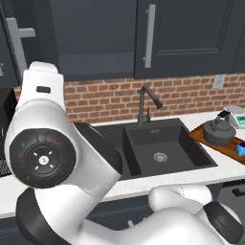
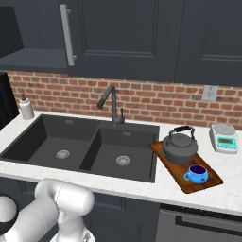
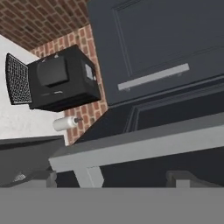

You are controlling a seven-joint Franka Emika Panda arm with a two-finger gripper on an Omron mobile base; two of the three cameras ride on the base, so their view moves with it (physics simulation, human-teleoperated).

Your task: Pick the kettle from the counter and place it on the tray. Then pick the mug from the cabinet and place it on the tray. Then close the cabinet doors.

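The dark grey kettle (image 2: 179, 146) (image 1: 219, 131) stands on the brown wooden tray (image 2: 206, 182) (image 1: 201, 135) on the white counter (image 2: 227, 196), right of the sink. The blue mug (image 2: 196, 174) (image 1: 241, 149) sits on the tray in front of the kettle. The cabinet (image 1: 91, 43) stands open: its left door (image 1: 8, 57) is swung out, its right door (image 1: 191, 38) (image 2: 123, 33) is shut. In the hand view my gripper (image 3: 111, 178) is open, and the open door's grey handle (image 3: 140, 146) runs close across in front of the fingertips (image 3: 186, 177). The jaws hold nothing.
A double black sink (image 2: 85, 146) with a dark faucet (image 2: 111, 101) takes up the middle of the counter. A white pump bottle (image 2: 26, 108) stands at the left, a white and teal scale (image 2: 223, 137) at the right. A black coffee machine (image 3: 61, 78) sits left of the sink.
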